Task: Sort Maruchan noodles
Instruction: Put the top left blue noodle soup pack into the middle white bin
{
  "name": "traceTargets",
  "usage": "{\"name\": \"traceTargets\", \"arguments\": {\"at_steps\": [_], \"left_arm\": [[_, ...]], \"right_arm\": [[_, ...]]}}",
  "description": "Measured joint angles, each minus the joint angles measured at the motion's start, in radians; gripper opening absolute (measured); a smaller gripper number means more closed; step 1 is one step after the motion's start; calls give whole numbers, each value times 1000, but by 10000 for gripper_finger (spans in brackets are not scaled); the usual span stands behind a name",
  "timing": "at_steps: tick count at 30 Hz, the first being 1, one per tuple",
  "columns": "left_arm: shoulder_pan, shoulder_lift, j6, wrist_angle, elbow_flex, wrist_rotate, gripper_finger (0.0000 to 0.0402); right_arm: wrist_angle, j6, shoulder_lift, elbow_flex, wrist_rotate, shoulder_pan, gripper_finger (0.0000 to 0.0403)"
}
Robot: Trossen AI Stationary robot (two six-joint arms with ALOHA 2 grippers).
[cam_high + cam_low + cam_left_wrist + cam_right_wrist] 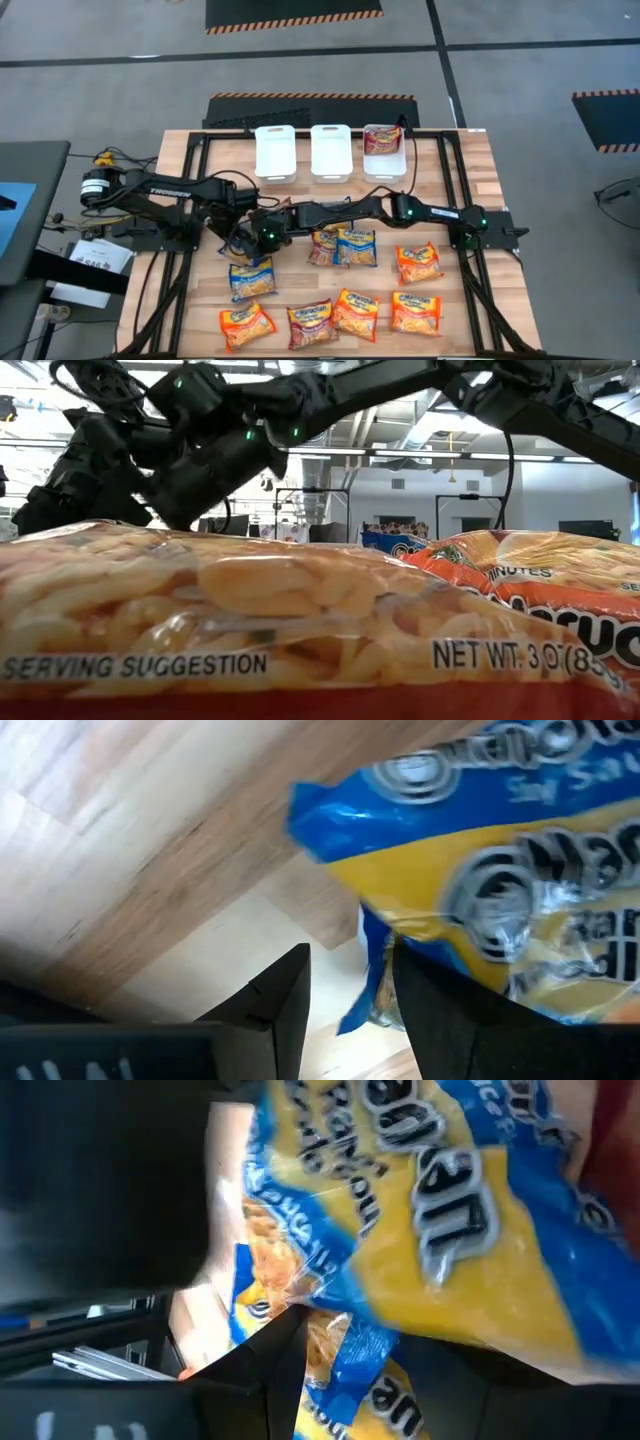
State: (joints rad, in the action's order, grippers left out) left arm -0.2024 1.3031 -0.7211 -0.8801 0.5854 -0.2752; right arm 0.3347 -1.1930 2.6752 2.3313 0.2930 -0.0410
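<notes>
We take the row of three white bins [331,150] at the far edge of the wooden surface [470,180] as our landmark. The bin at the right end of the row [385,152] has a dark red packet [381,139] in it; the other two show only white insides.

Nearer than the bins, the Maruchan noodles [355,247] lie spread flat over the middle and near part of the surface: orange, blue and dark red packets, some touching.

Both arms meet just in front of the left bin. The left pincer [350,1005] has a blue and yellow packet [500,870] with its edge between the part-open fingers [275,1005], so we read it as not yet clamped on that packet's corner. The right pincer [385,1380] has its fingers on either side of a blue and yellow packet [440,1230], not yet holding its crumpled edge; whether this is the same packet we cannot tell.

From the low view, a dark red packet [250,620] fills the foreground, with an orange packet [540,585] beside it.
</notes>
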Motion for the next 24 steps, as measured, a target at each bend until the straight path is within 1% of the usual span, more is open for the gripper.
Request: {"name": "traceTargets", "arguments": {"at_steps": [3, 5, 8, 11, 17, 18, 24], "left_arm": [[0, 6, -3, 1, 0, 1, 132], [0, 6, -6, 2, 0, 0, 132], [0, 6, -11, 2, 0, 0, 132], [0, 6, -13, -1, 0, -1, 132], [0, 6, 6, -10, 0, -10, 132], [0, 6, 11, -10, 0, -15, 132], [0, 2, 45, -22, 0, -54, 128]], "right_arm": [[5, -18, -1, 1, -13, -1, 186], [25, -14, -3, 1, -49, -3, 185], [25, -19, -3, 1, -68, 0, 173], [31, -34, -3, 1, -58, 4, 139], [25, -13, -3, 1, -36, 2, 22], [24, -8, -3, 1, -30, 2, 13], [26, -3, -3, 1, -5, 2, 7]]}}
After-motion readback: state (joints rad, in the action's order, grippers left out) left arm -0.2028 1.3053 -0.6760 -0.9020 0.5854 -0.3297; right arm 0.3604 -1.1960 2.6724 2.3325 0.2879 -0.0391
